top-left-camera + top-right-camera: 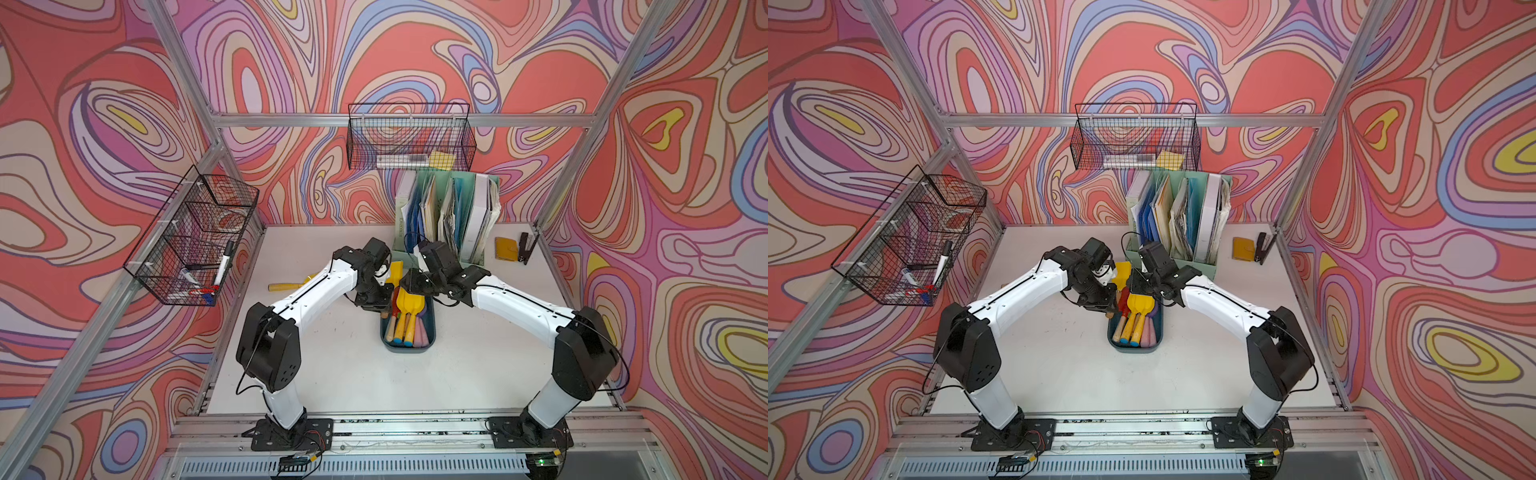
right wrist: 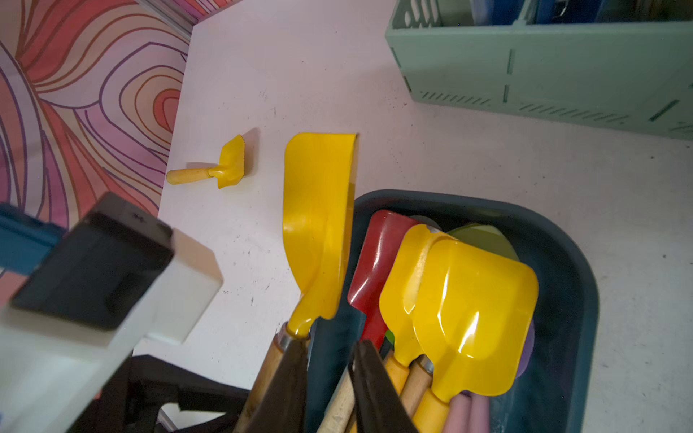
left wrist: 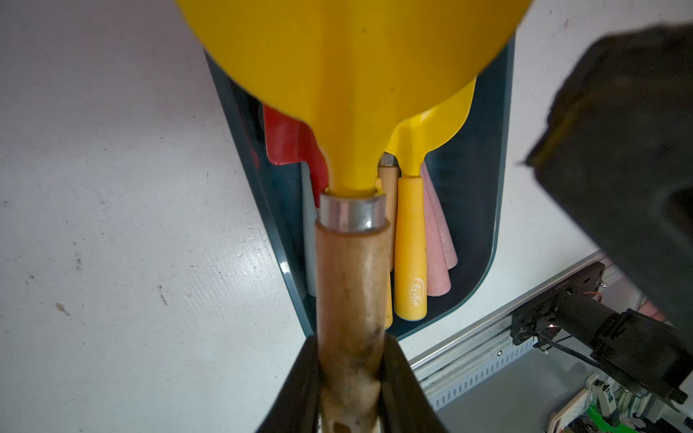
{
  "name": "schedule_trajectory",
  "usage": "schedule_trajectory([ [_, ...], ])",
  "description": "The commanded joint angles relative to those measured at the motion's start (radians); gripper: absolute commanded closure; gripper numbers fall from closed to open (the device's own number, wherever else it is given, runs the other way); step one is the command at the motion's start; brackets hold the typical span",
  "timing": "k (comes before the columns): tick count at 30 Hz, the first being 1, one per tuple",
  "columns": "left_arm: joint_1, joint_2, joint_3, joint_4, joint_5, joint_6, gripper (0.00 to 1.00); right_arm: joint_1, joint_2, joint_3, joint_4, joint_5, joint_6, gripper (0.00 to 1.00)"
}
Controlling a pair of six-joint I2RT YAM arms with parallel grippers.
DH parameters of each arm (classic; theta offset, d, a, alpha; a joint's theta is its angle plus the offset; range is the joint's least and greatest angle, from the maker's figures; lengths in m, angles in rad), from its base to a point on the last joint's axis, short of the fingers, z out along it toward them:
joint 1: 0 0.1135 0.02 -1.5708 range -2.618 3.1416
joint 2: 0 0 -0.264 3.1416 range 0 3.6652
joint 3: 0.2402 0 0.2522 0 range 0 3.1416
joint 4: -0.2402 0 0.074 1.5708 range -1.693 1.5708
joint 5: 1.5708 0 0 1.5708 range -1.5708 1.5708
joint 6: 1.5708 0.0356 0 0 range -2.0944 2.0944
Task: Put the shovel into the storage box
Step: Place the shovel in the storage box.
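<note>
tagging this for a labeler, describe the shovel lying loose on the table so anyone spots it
Find the dark teal storage box crammed with shovels at the middle of the white table. Go from it toward the side-wall wire basket: the small yellow shovel lies flat there, alone. The others are in the box, bar the wooden-handled shovel in the left gripper.

Stored shovels [image 1: 411, 305] fill most of the box [image 1: 409, 350], leaving bare floor only along its right wall. The two arms crowd together over its far end. The left pincer [image 3: 350, 356], clamped on its shovel [image 3: 352, 75], hangs at the left rim. The right pincer [image 2: 330, 375] is just beside it, jaws slightly apart. The organiser [image 1: 440, 216] stands close behind. The bench [image 1: 353, 374] lies open in front and at both sides, bar a small shovel [image 1: 286, 286] far left.
</note>
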Motion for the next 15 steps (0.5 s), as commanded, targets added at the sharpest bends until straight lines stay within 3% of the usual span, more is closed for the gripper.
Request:
schedule_trajectory([
  [1,-0.009,-0.043,-0.001,-0.025,-0.049,-0.037,0.9,0.006,0.018,0.03,0.022,0.047,0.026,0.76],
  [15,-0.054,-0.039,0.011,-0.036,-0.066,-0.061,0.91,0.007,0.065,0.052,0.031,0.064,0.041,0.77],
])
